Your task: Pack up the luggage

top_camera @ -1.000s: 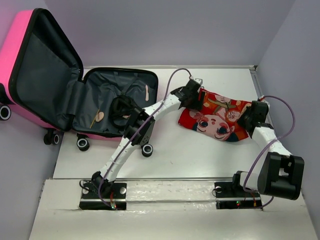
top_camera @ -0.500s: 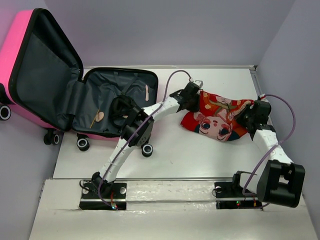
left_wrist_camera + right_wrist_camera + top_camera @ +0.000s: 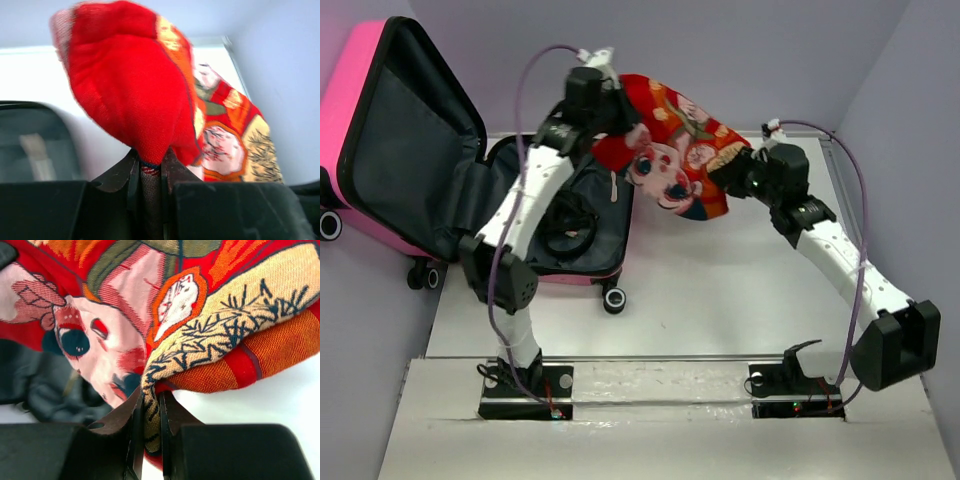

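The pink luggage (image 3: 355, 95) lies open at the table's left, lid propped upright, dark grey lining (image 3: 525, 170) showing. A red patterned cloth (image 3: 670, 150) with a cartoon face hangs in the air, stretched between both arms beside the luggage's right edge. My left gripper (image 3: 605, 115) is shut on the cloth's left end, its jaws pinching a red fold (image 3: 149, 167). On the right, the other gripper (image 3: 745, 172) is shut on the cloth's tan patterned edge (image 3: 151, 405).
A black coiled item (image 3: 565, 215) and a small tan piece (image 3: 615, 185) lie inside the luggage's lower half (image 3: 45, 385). Black wheels (image 3: 613, 299) stick out at its front edge. Grey walls enclose the white table (image 3: 720, 290) at the back and right.
The left gripper closed on the cloth; both arms then lifted it off the table and carried it left and back, toward the open luggage.
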Action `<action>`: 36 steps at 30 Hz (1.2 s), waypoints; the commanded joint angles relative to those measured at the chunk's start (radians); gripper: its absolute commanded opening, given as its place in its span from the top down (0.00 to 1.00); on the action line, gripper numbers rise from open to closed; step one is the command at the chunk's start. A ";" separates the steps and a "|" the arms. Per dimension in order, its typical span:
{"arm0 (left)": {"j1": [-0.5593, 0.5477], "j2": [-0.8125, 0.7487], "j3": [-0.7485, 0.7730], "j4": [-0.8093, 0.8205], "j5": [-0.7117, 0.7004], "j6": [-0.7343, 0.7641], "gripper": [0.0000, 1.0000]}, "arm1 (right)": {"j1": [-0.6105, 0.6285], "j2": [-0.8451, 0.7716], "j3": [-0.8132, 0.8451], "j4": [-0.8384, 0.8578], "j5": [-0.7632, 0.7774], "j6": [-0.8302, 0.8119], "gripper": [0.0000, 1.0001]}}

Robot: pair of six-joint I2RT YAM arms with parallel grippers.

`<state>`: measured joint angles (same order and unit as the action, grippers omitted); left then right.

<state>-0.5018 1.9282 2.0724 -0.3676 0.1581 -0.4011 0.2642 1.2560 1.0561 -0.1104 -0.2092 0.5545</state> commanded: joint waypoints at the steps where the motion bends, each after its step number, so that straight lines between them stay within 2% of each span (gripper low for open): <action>1: 0.199 -0.239 -0.183 -0.010 -0.050 0.025 0.94 | 0.200 0.162 0.285 0.094 -0.016 0.039 0.93; 2: 0.280 -0.289 -0.213 -0.014 -0.075 0.031 0.94 | 0.236 0.262 0.339 0.094 -0.019 0.041 0.93; 5: 0.391 -0.352 -0.317 -0.024 -0.143 0.042 0.94 | 0.363 0.423 0.543 0.100 -0.080 0.064 0.93; 6: 0.457 -0.365 -0.360 -0.028 -0.214 0.044 0.70 | 0.398 0.525 0.591 0.100 -0.075 0.056 0.93; 7: 0.485 -0.379 -0.360 -0.033 -0.247 0.044 0.70 | 0.432 0.526 0.634 0.100 -0.056 0.048 0.93; 8: 0.506 -0.393 -0.395 -0.036 -0.276 0.047 0.30 | 0.475 0.627 0.677 0.098 -0.039 0.047 0.92; 9: 0.532 -0.429 -0.411 -0.037 -0.349 0.056 0.08 | 0.484 0.681 0.752 0.094 -0.053 0.070 0.81; 10: 0.545 -0.449 -0.420 -0.034 -0.385 0.068 0.01 | 0.484 0.736 0.790 0.063 -0.074 0.076 0.70; 11: 0.545 -0.471 -0.437 -0.034 -0.416 0.082 0.01 | 0.494 0.832 0.826 0.033 -0.088 0.074 0.56; 12: 0.545 -0.518 -0.442 -0.036 -0.463 0.102 0.01 | 0.494 0.873 0.896 -0.003 -0.090 0.046 0.32; 14: 0.540 -0.579 -0.469 -0.040 -0.479 0.111 0.01 | 0.494 0.980 0.985 -0.157 -0.090 -0.005 0.19; 15: 0.536 -0.656 -0.492 -0.033 -0.482 0.111 0.01 | 0.494 1.003 1.037 -0.220 -0.079 -0.040 0.09; 17: 0.522 -0.740 -0.566 -0.030 -0.485 0.108 0.01 | 0.494 1.013 1.024 -0.224 -0.043 -0.065 0.02; 21: 0.459 -1.015 -0.704 -0.082 -0.520 0.096 0.01 | 0.494 0.952 0.963 -0.212 -0.010 -0.106 0.03; 23: 0.457 -1.159 -0.789 -0.118 -0.589 0.087 0.02 | 0.494 0.893 0.934 -0.206 0.011 -0.134 0.04; 26: 0.459 -1.323 -0.882 -0.158 -0.773 0.079 0.03 | 0.494 0.812 0.921 -0.199 0.045 -0.163 0.05; 31: 0.448 -1.402 -0.958 -0.263 -1.161 -0.002 0.02 | 0.494 0.700 0.906 -0.221 0.077 -0.214 0.03; 32: 0.448 -1.407 -1.015 -0.254 -1.204 -0.002 0.01 | 0.494 0.663 0.900 -0.221 0.068 -0.218 0.02; 33: 0.448 -1.426 -1.050 -0.187 -1.276 0.022 0.01 | 0.494 0.646 0.888 -0.219 0.064 -0.237 0.02; 36: 0.448 -1.439 -1.167 0.031 -1.350 0.158 0.01 | 0.494 0.590 0.826 -0.218 0.019 -0.254 0.03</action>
<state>-0.0490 0.4862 1.0332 -0.5419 -0.9203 -0.3450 0.7597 1.9167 1.9522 -0.3389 -0.1650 0.3634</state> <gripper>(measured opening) 0.986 0.973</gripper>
